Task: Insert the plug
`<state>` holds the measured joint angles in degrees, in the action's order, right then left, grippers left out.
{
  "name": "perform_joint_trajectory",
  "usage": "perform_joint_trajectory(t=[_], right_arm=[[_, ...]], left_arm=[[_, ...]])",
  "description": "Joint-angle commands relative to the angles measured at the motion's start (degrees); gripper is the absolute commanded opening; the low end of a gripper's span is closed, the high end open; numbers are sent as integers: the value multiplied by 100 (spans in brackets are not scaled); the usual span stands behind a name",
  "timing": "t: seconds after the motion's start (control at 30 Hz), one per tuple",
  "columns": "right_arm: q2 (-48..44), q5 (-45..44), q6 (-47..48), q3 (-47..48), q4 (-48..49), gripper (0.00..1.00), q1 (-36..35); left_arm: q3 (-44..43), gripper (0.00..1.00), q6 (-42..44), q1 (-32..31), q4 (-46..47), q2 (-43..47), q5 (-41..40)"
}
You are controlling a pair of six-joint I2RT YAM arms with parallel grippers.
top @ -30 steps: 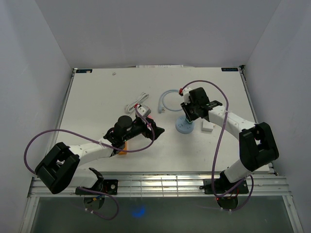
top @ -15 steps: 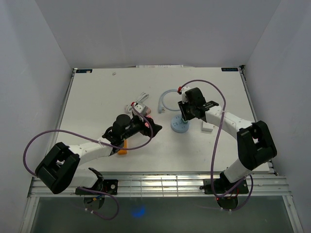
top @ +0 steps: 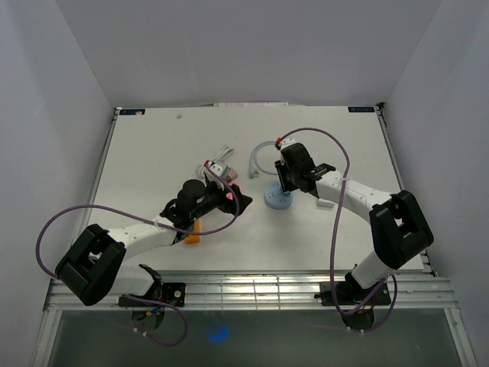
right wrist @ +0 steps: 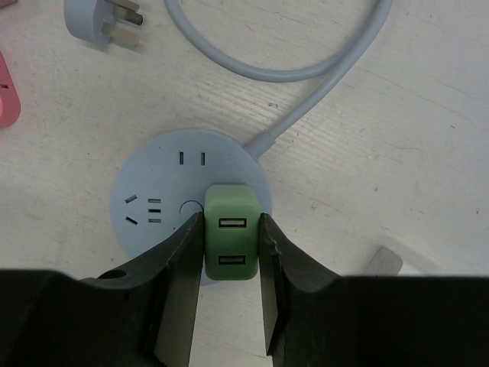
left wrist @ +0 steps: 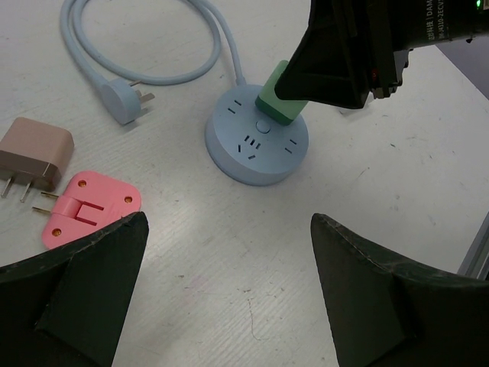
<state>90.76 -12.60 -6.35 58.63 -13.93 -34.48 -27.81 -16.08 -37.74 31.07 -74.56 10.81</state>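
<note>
Green plug (right wrist: 231, 252): gripped by right claw (right wrist: 230, 227) over round socket (right wrist: 153, 191). Left claw (left wrist: 227, 267): spread wide, nothing held. Risk: socket is shoved across tabletop (right wrist: 382, 153) if prongs are misaligned.

We find very little that can be read. In the left wrist view, small white print stands on the right arm's black housing (left wrist: 432, 30), at the top right corner. It runs sideways and the frame edge cuts it off. The larger line begins with Chinese characters, followed by the letters "DAM". Beside it runs a line of finer characters, too small for us to read with any certainty.

In the top view, a dark label (top: 131, 112) sits at the far left corner of the counter (top: 153, 153) and another label (top: 361, 109) at the far right corner. Both carry light print that is too small for us to read.
</note>
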Motion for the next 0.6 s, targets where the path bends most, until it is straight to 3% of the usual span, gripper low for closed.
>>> perform_joint_trajectory(t=[0.0, 0.57], right_arm=[[381, 12, -305, -361, -566, 8, -85], [319, -59, -1123, -1152, -154, 8, -358]], left_arm=[[-145, 98, -97, 73, -57, 144, -105], [-128, 98, -177, 214, -84, 135, -53]])
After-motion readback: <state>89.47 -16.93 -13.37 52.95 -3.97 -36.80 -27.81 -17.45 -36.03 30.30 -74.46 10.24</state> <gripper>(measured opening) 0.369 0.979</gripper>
